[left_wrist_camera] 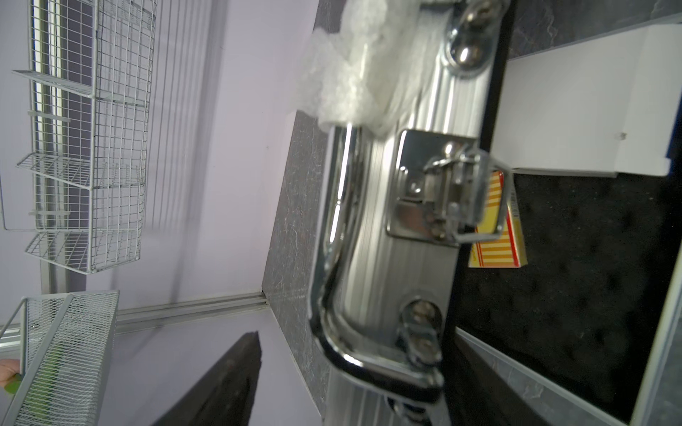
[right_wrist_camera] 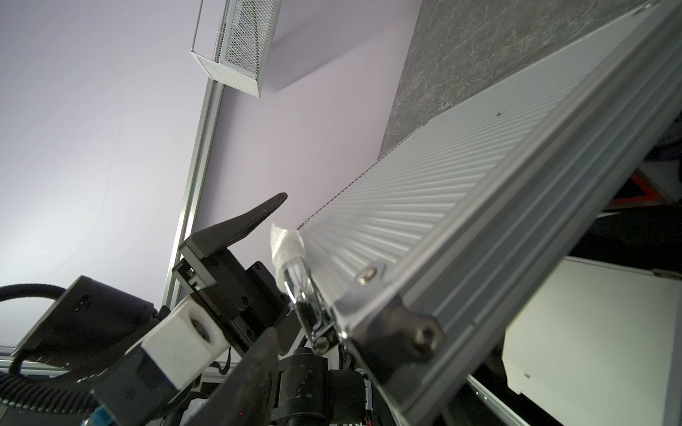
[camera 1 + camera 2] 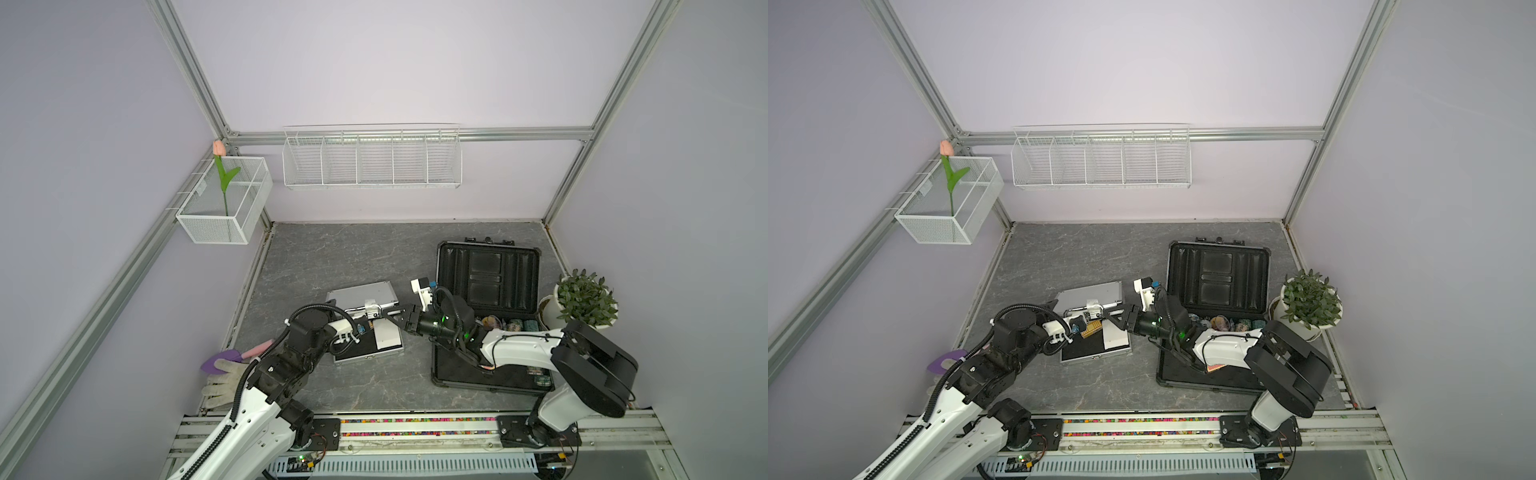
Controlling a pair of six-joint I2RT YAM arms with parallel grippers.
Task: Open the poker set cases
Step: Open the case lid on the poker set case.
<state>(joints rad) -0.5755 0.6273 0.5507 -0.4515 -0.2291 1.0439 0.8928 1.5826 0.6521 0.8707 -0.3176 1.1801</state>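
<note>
While the small silver case (image 3: 361, 293) lies near the middle of the frame in both top views, its lid stands half raised over a black-lined base. The base holds a white box (image 3: 388, 332) and a yellow striped card box (image 1: 498, 236). The right gripper (image 3: 390, 316) reaches in from the right and is clamped on the front right corner of this lid, with its fingers on both sides of the rim. The left gripper (image 3: 1088, 320) is at the front edge of the lid, by the chrome handle (image 1: 337, 236) with its white wrapping. Its jaws are spread wide, and one finger (image 2: 254, 217) is clearly apart from the handle, so it grips nothing. The big dark case (image 3: 453, 270) is at the right of the frame, fully open, with its lid toward the top of the frame. Rows of chips (image 3: 517, 325) lie in its base, partly hidden by the right arm. A potted plant (image 3: 586, 299) stands just beside this case, at the right edge of the table.
</note>
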